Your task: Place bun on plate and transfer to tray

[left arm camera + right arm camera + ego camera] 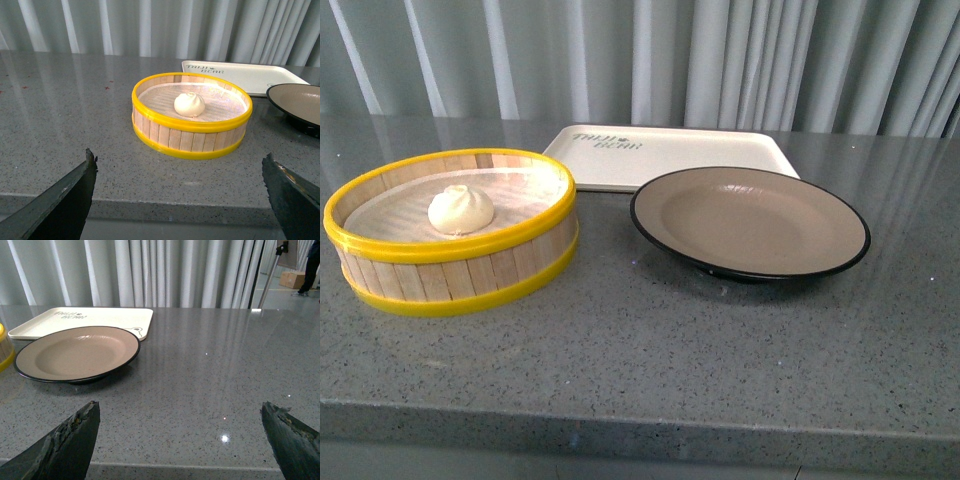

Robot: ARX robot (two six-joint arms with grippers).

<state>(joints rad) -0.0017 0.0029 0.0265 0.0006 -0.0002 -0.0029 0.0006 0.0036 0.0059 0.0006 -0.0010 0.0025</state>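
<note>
At nine o'clock on the counter (650,340), I'm seeing the bun (461,209) sitting in the steamer basket (450,262), left gripper (178,156) and right gripper (180,406) both hanging released.

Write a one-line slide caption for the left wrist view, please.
Open left tool faces a bun in a yellow-rimmed steamer basket; plate and tray lie nearby.

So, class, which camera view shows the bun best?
Left wrist view: the bun sits central, its twisted top clear. The front view shows it too, off to the left. The right wrist view misses it.
</note>
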